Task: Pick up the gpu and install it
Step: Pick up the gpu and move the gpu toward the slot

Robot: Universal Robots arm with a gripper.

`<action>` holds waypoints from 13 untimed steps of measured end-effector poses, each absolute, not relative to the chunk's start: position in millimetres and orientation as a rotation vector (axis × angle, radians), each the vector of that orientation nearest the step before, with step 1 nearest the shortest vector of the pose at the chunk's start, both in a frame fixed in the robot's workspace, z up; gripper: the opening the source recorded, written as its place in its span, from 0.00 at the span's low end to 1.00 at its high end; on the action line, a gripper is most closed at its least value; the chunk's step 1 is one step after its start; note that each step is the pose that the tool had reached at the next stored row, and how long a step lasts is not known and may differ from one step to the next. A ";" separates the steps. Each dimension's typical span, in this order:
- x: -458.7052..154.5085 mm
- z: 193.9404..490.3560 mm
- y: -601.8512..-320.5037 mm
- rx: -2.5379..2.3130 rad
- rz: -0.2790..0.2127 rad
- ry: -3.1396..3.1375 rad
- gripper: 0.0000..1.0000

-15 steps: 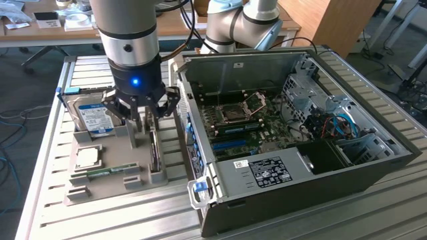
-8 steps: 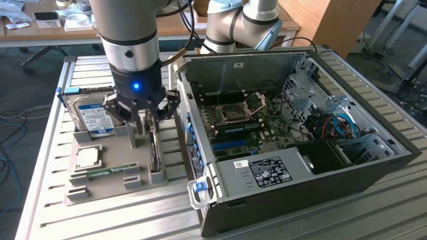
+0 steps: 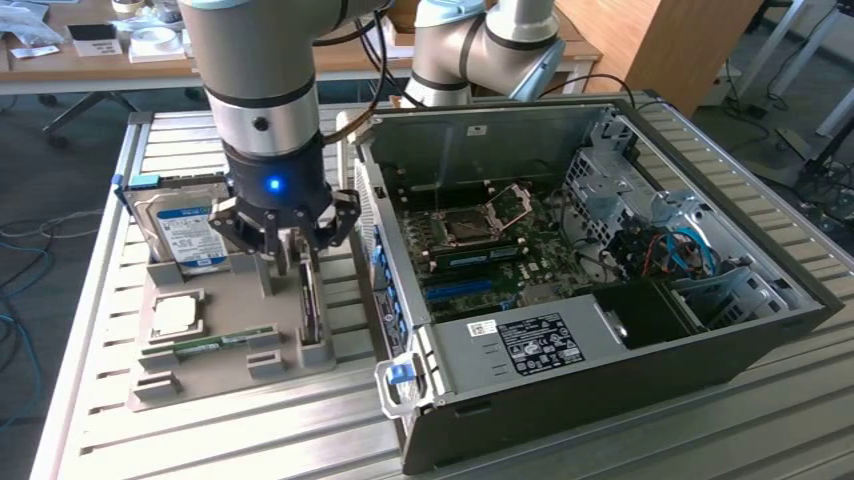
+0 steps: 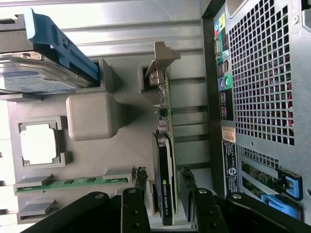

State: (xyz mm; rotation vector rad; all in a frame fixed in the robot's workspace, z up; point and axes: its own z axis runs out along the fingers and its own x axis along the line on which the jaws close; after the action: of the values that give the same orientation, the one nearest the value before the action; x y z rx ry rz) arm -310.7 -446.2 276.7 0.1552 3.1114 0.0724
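Observation:
The gpu (image 4: 165, 160) stands on its long edge in a slot of the grey fixture tray (image 4: 131, 145), black cooler on one face and its metal bracket at the far end. My gripper (image 4: 164, 194) hangs right over the card. Its two black fingers (image 4: 141, 182) straddle the card, one on each side, with a narrow gap showing on both sides, so the gripper is open. In the exterior view the gripper (image 3: 296, 262) is low over the gpu (image 3: 310, 315), just left of the open computer case (image 3: 601, 250).
The tray (image 3: 227, 300) also carries a silver hard drive with a blue label (image 3: 187, 232), a CPU (image 3: 176, 315) and a green RAM stick (image 3: 214, 345). The case's side wall (image 3: 400, 330) rises close beside the gpu. The motherboard (image 3: 494, 250) lies exposed inside.

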 end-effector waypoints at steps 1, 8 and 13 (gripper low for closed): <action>-310.6 276.0 -446.2 0.155 0.072 3.111 0.42; -308.4 271.6 -446.2 0.155 0.072 3.111 0.42; -307.7 266.1 -446.2 0.154 0.071 3.111 0.42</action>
State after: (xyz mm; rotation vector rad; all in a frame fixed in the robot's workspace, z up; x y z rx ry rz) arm -307.7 -446.2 266.1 0.1545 3.1114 0.0707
